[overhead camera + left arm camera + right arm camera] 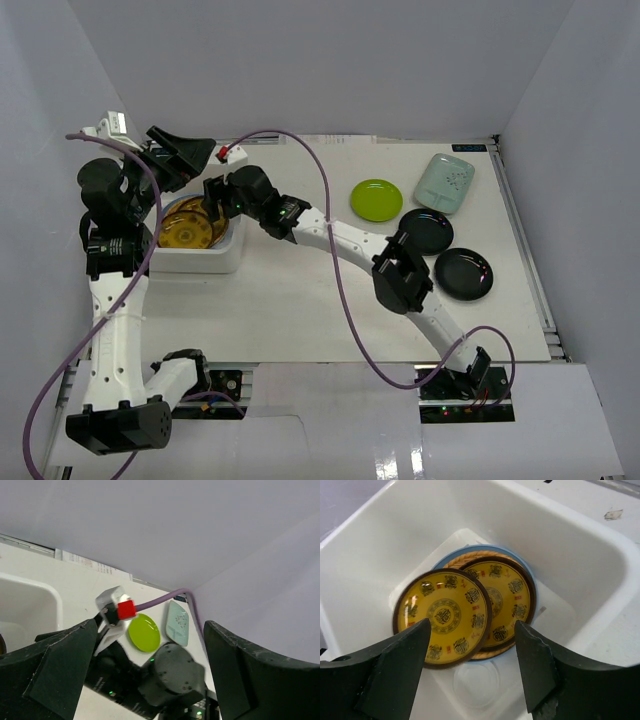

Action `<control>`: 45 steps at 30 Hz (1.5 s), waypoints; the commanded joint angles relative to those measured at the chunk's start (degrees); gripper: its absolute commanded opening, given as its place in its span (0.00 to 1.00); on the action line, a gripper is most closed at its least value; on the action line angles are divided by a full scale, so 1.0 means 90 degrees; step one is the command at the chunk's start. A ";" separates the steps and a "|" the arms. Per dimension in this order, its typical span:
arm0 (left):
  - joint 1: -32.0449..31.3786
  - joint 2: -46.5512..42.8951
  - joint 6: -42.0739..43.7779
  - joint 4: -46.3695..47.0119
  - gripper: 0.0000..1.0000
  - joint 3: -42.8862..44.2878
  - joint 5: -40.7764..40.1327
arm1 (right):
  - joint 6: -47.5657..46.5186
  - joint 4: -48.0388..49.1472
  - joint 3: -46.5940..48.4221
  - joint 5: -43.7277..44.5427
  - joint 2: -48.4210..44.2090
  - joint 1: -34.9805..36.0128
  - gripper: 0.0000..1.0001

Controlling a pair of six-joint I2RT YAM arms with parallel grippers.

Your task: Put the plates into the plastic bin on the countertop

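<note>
Two gold-patterned plates overlap, brown-rimmed.

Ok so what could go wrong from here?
Both arms crowd the plastic bin: the right gripper pulling out could clip the left gripper. The near patterned plate lies off-centre on the stack, so later plates may sit crooked. The right arm's elbow could brush a black plate.

Walls: pale grey, plain, standing behind and on both sides of the counter.
Printed label: white strip at the counter's far edge.
Rail: metal, along the counter's right edge.
Glossy panel: white, at the counter's near edge.
</note>
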 commanded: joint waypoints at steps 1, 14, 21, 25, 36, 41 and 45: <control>-0.0027 0.0032 -0.0208 0.0046 0.98 -0.0015 0.0361 | -0.0302 0.0526 -0.0281 0.0187 -0.1435 -0.0154 0.74; -0.3238 0.2120 -0.0716 0.0846 0.96 -0.0230 -0.0438 | 0.1083 0.1035 -0.8981 0.0860 -0.7974 -0.4008 0.15; -0.4470 0.4209 -0.0668 0.0993 0.83 0.0472 -0.2000 | 0.1113 0.0575 -1.0751 -0.0484 -0.8948 -0.7592 0.45; -0.4646 0.5721 -0.0824 0.0974 0.78 0.1048 -0.2235 | 0.1074 0.0662 -1.0723 -0.0916 -0.8382 -0.8133 0.54; -0.4666 0.7756 -0.0990 0.1023 0.76 0.2572 -0.2714 | 0.0752 0.1522 -1.0011 -0.1697 -0.6722 -0.8133 0.51; -0.4637 0.8596 -0.1029 0.0828 0.70 0.3247 -0.2656 | 0.0655 0.2001 -0.9845 -0.2341 -0.6009 -0.8123 0.50; -0.4588 0.8918 -0.1107 0.0866 0.59 0.3539 -0.2675 | 0.0488 0.1806 -0.9464 -0.2742 -0.5452 -0.8123 0.50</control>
